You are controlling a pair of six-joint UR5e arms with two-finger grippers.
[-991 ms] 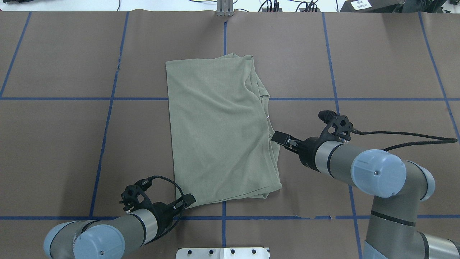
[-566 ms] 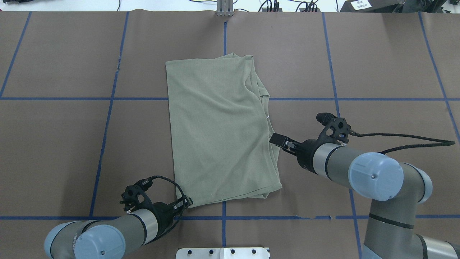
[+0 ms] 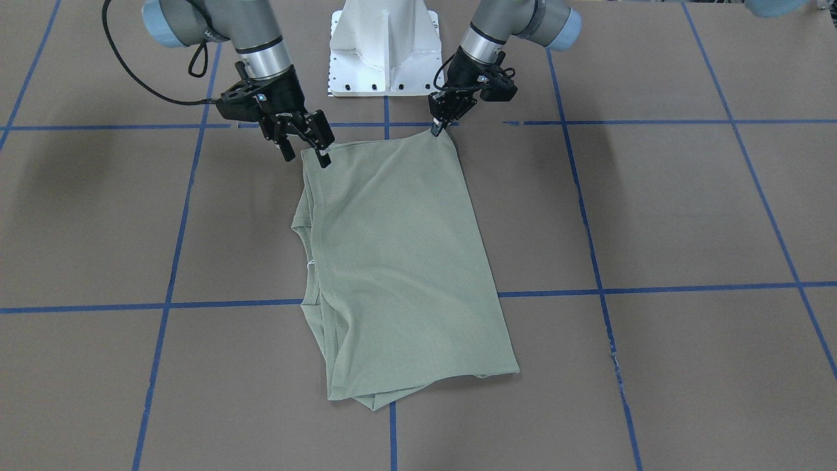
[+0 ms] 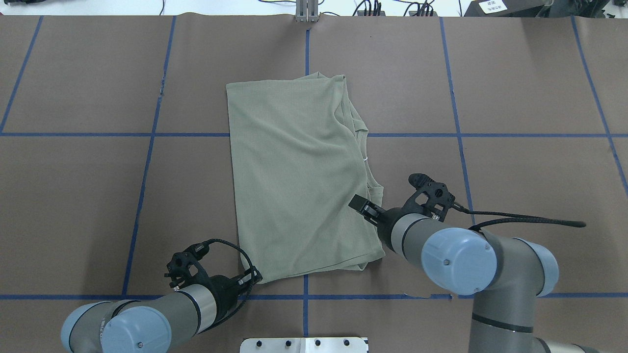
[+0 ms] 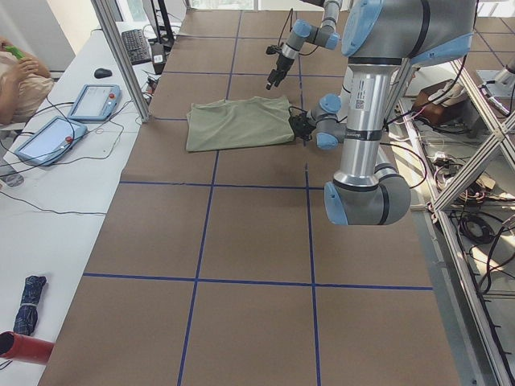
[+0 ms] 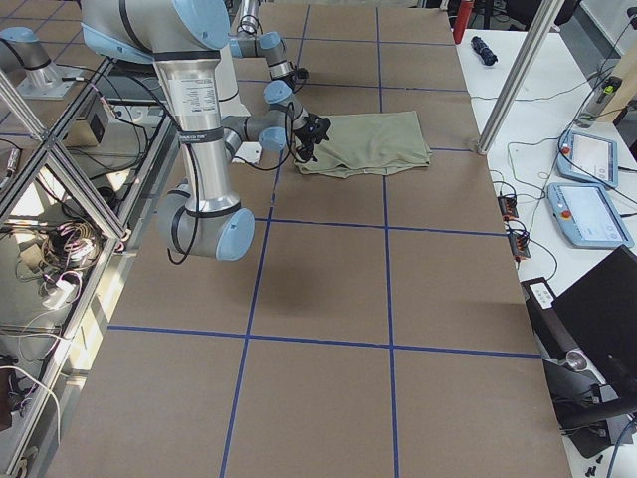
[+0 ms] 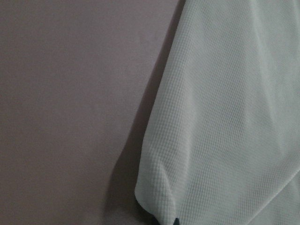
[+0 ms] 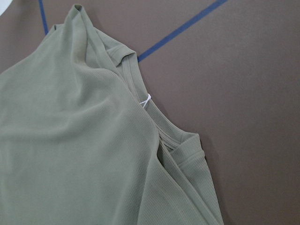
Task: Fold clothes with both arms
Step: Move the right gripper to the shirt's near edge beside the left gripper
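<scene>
The clothes are one sage-green knit shirt [image 4: 299,181], folded into a tall rectangle in the middle of the brown table. Its ribbed collar [image 8: 180,140] and white tag [image 4: 366,158] lie along its right edge. My left gripper [image 4: 256,277] is shut on the shirt's near-left corner, which is pinched and raised slightly [image 3: 436,128]. In the left wrist view the shirt [image 7: 159,187] fills the right half. My right gripper [image 3: 306,154] hangs open just above the near-right part of the shirt [image 3: 399,261], holding nothing, below the collar [image 4: 359,203].
Blue tape lines [image 4: 147,162] divide the brown table cover. The white pedestal base [image 3: 384,46] stands at the robot's side, and a metal post [image 4: 307,12] at the far edge. A person [image 5: 20,76] and tablets [image 5: 92,100] are at a side bench.
My right gripper has moved toward the robot and leftward, from beside the collar to over the shirt's near-right edge. The left gripper has closed on the near-left corner.
</scene>
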